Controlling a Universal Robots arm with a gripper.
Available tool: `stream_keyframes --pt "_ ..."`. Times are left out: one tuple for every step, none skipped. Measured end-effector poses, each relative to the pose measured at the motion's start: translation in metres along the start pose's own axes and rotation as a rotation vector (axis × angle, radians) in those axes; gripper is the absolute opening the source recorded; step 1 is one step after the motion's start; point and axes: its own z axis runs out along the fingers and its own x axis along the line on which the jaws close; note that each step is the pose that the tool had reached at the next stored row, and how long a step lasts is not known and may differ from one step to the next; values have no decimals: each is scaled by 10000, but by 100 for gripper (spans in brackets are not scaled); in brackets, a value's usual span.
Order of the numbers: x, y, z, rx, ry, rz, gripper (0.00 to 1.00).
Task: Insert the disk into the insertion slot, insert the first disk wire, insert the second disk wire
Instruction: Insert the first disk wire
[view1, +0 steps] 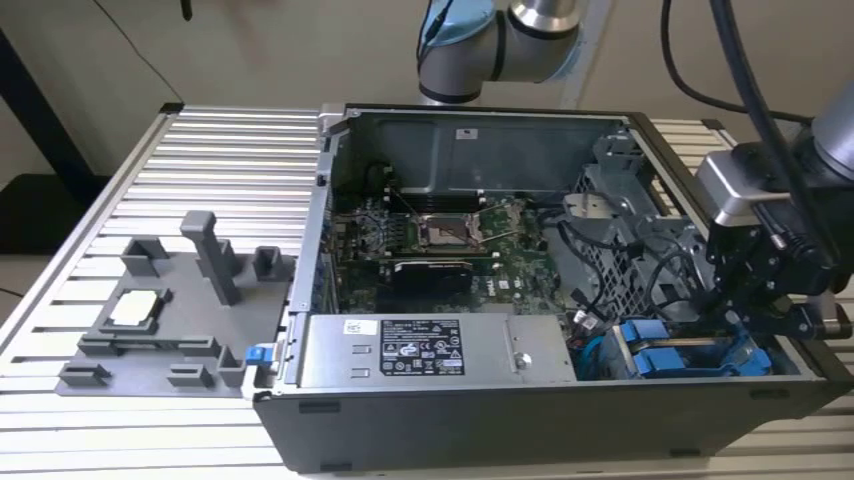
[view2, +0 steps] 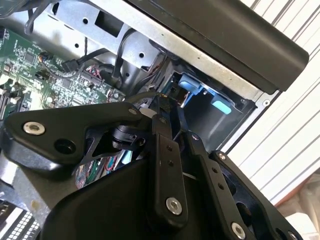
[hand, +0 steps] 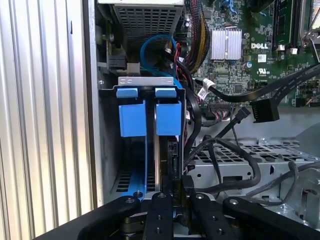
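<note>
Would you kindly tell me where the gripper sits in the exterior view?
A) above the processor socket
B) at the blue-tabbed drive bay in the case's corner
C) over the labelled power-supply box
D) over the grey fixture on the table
B: the gripper hangs at the insertion slot with its blue tabs, at the exterior view's right end of the case, apart from the power-supply box.

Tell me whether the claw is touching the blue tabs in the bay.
Apart. In the first wrist view a stretch of bay shows between the claw and the blue tabs.
</note>
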Motion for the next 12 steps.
stream_keyframes --pt "0 0 2 2 0 0 19" --pt "0 0 3 3 2 -1 19" --pt "-1 1 6 3 2 -1 19" --pt "-1 1 8 4 2 0 19" --pt "0 1 11 5 3 -1 19" --pt "0 1 17 5 -1 0 19" --pt "1 2 21 4 -1 0 19" --pt "1 2 24 4 1 0 19" --pt "1 2 29 4 1 0 19" --pt "2 2 34 4 1 0 19" --pt "2 3 39 4 1 0 19" --pt "3 3 44 4 1 0 19"
